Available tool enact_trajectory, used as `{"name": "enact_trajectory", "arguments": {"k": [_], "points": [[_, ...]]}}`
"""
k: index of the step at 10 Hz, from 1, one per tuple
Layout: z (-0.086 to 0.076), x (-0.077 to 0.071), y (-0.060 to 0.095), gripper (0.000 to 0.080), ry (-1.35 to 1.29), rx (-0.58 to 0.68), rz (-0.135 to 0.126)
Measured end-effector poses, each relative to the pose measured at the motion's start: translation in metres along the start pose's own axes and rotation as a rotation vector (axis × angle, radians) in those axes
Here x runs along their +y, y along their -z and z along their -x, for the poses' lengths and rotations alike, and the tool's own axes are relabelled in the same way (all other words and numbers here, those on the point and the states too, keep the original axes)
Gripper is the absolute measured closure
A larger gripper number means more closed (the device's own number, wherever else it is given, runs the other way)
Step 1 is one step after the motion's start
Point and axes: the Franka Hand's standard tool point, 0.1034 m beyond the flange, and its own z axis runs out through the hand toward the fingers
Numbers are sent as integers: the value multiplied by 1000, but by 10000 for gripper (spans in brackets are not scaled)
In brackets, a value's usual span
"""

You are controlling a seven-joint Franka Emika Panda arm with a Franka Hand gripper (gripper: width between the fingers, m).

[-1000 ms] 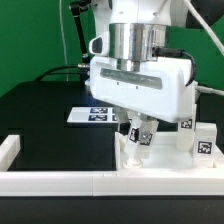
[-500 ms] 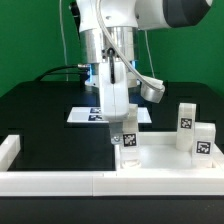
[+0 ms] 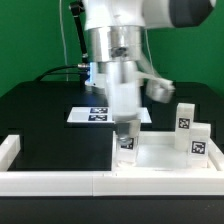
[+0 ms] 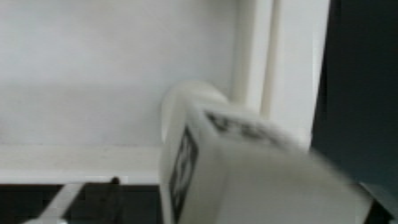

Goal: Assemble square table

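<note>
The square table's white slab (image 3: pixel 165 155) lies rimmed side up at the exterior view's right. A short white tagged leg (image 3: pixel 127 146) stands upright at its near left corner. My gripper (image 3: pixel 126 130) hangs straight down over this leg, its dark fingers either side of the leg's top, open and loose around it. The wrist view shows the same leg (image 4: pixel 240 165) very close and blurred, beside the slab's rim (image 4: pixel 263 60). Two more legs (image 3: pixel 186 117) (image 3: pixel 200 142) stand on the slab's right side.
The marker board (image 3: pixel 92 113) lies flat on the black table behind the slab. A long low white border rail (image 3: pixel 60 181) runs along the front, with a short raised end (image 3: pixel 8 150) at the exterior view's left. A green wall stands behind.
The hand has turned about its upright axis over the leg, from broadside to narrower. The fingers that were shut on the leg now stand looser. The leg stays upright at the corner.
</note>
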Motion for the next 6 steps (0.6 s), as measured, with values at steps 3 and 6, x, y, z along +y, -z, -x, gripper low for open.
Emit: {"name": "enact_trajectory", "arguments": {"k": [3, 6], "points": [[26, -1, 1, 159, 357, 22, 12], [7, 0, 2, 150, 798, 31, 21]]}}
